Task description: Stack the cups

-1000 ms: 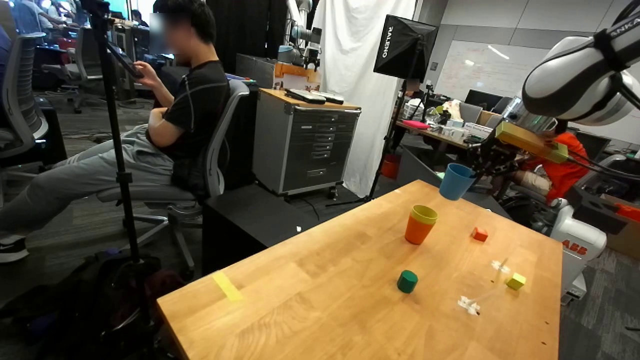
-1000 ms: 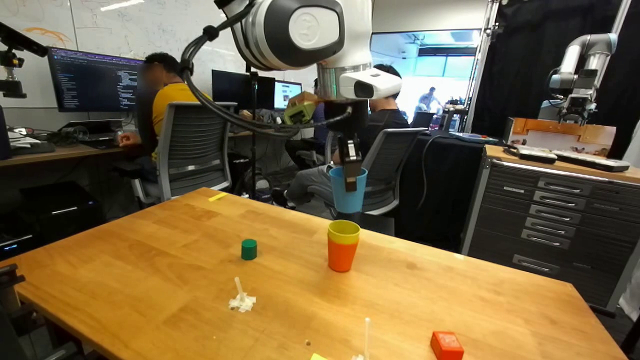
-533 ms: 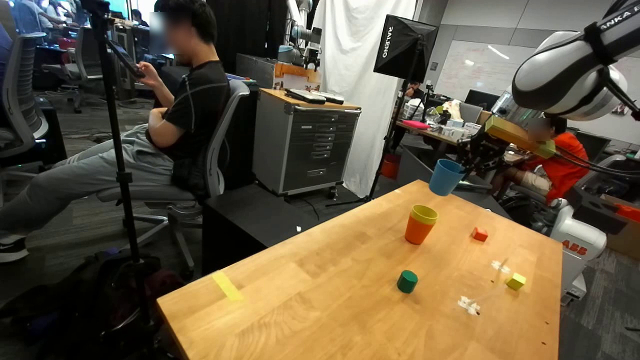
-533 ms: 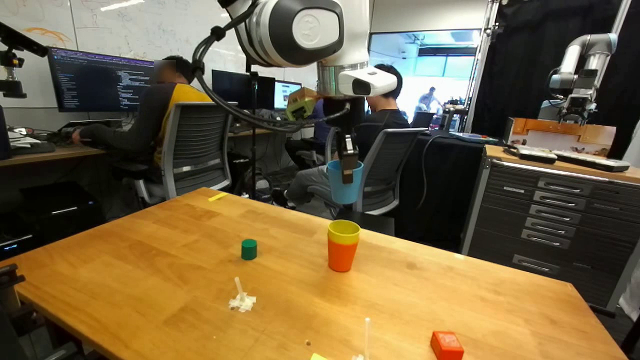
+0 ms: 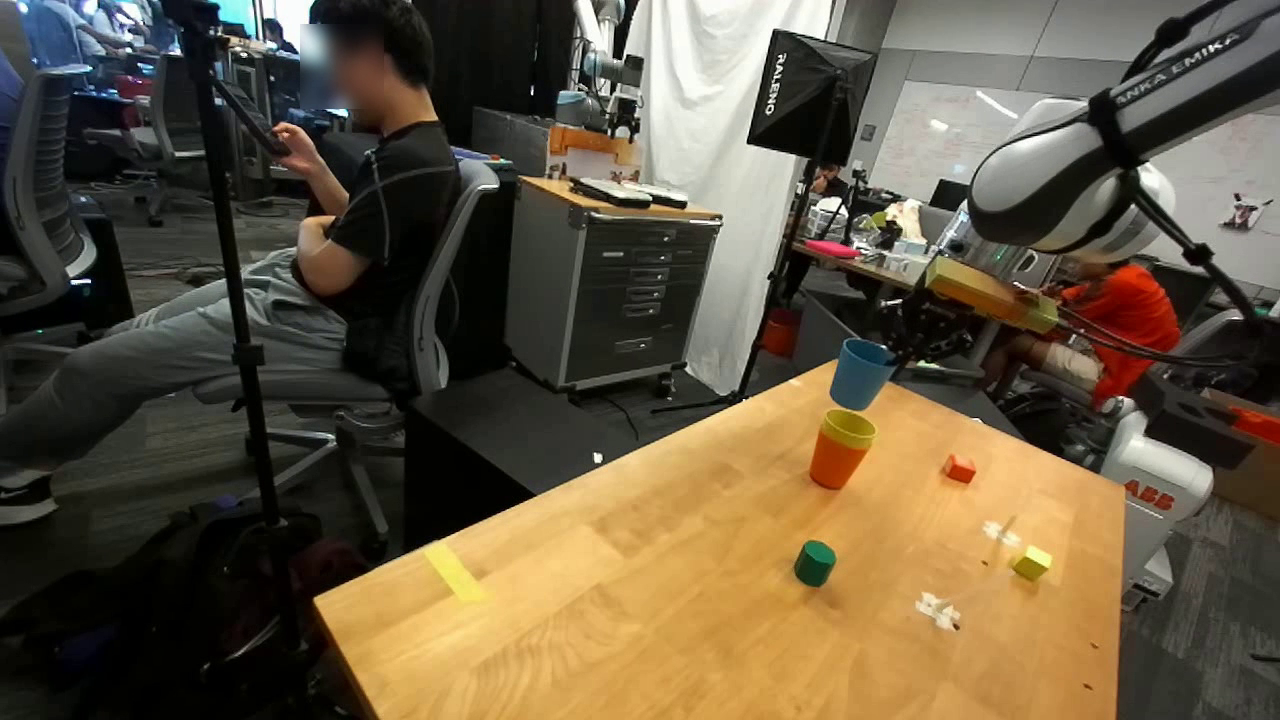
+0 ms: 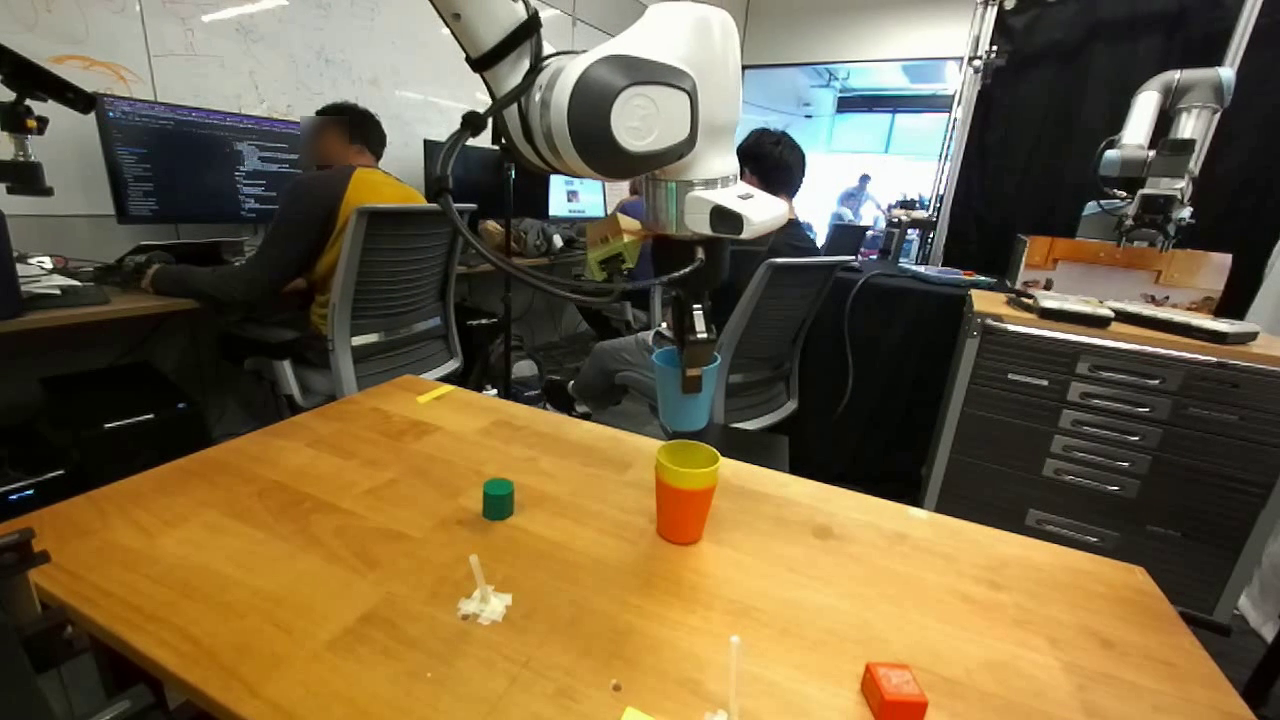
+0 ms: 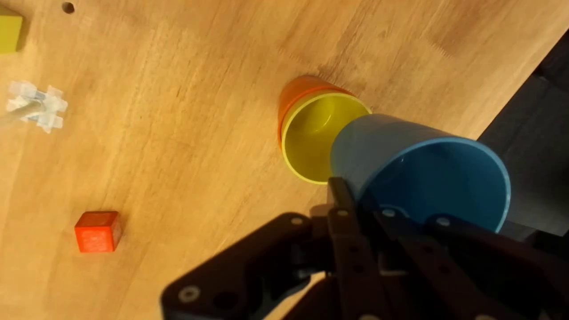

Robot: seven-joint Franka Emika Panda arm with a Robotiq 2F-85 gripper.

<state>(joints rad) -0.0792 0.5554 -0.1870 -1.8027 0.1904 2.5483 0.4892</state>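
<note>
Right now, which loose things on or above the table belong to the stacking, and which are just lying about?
For the stacking:
blue cup, held up by the hand
yellow cup, nested in the orange-red cup

Just lying about:
green block
red block
yellow block

In wrist view I've got blue cup (image 7: pixel 422 173) at 3 o'clock, yellow cup (image 7: pixel 314 138) near centre, orange-red cup (image 7: pixel 300 89) at its 11, red block (image 7: pixel 97 233) at 8, yellow block (image 7: pixel 9 33) at 10, gripper (image 7: pixel 357 200) black, table (image 7: pixel 178 178) tan wood grain, plus a dark-green cylinder (image 6: pixel 498 500) in an exterior view.
</note>
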